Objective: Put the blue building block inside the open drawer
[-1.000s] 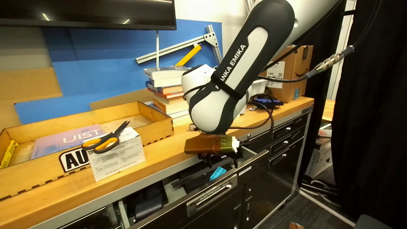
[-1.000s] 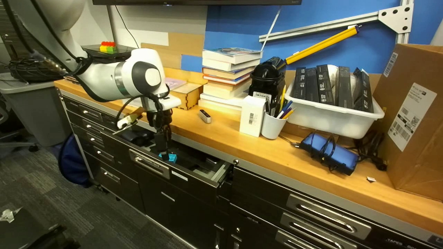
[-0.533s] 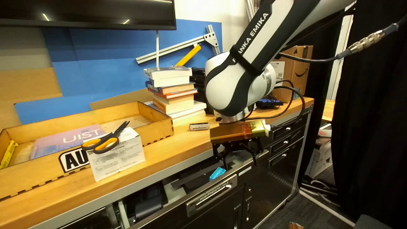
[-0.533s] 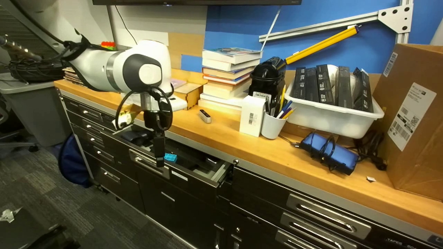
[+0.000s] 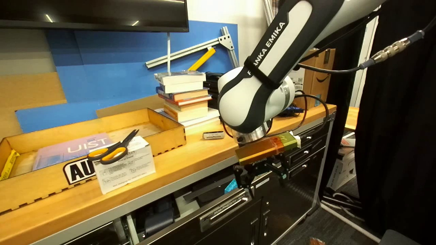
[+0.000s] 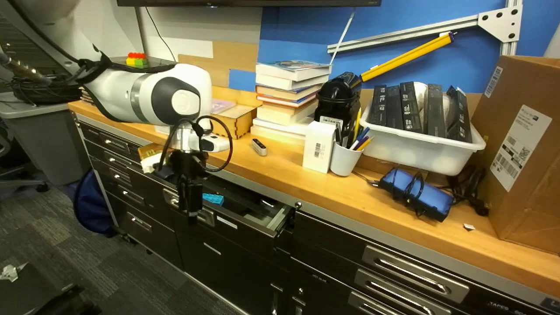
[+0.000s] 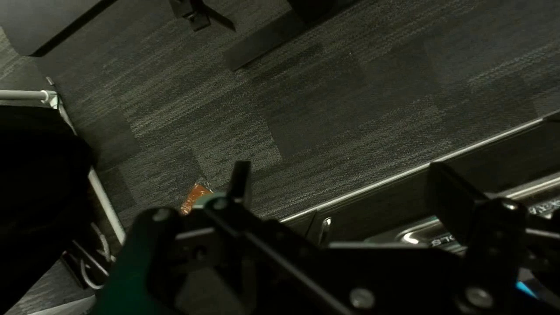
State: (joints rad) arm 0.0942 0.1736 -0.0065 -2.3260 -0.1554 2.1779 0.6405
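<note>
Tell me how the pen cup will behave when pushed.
The pen cup may tip if pushed high, since pens stick out above its rim. Nudged low, it would probably slide, as it stands upright on the flat worktop.

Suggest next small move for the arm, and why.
Probably ease the gripper farther from the open drawer: the blue building block already lies inside, and the spread fingers have nothing gripped between them.
</note>
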